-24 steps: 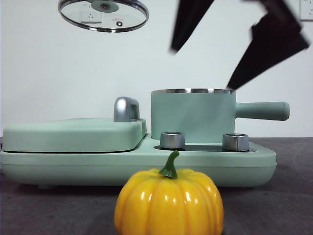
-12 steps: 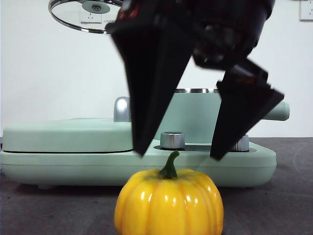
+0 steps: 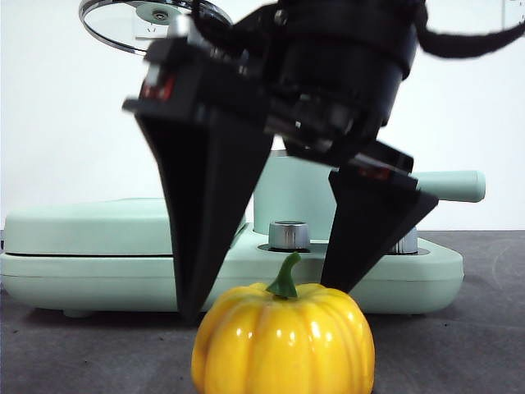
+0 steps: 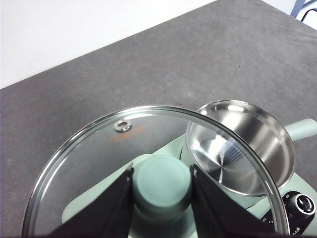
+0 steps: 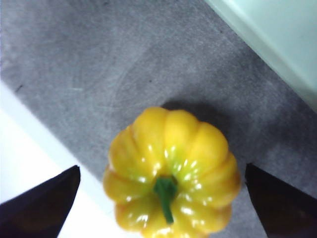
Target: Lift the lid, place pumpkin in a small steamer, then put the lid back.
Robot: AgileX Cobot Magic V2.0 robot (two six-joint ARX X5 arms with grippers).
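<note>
Right gripper spread wide astride the pumpkin, which sits before the steamer; glossy, likely slippery, best squeezed at mid-ribs. Left gripper clamps the lid knob

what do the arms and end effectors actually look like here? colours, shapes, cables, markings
Right end effector: matte black, two long wedge-shaped fingers tapering to points, hung from a bulky rounded black wrist housing. Small red markings sit on the blocks above each finger, blurred and unreadable. A black cable loops off the housing at upper right. Left end effector: the same plain black angular fingers, no markings visible.
</note>
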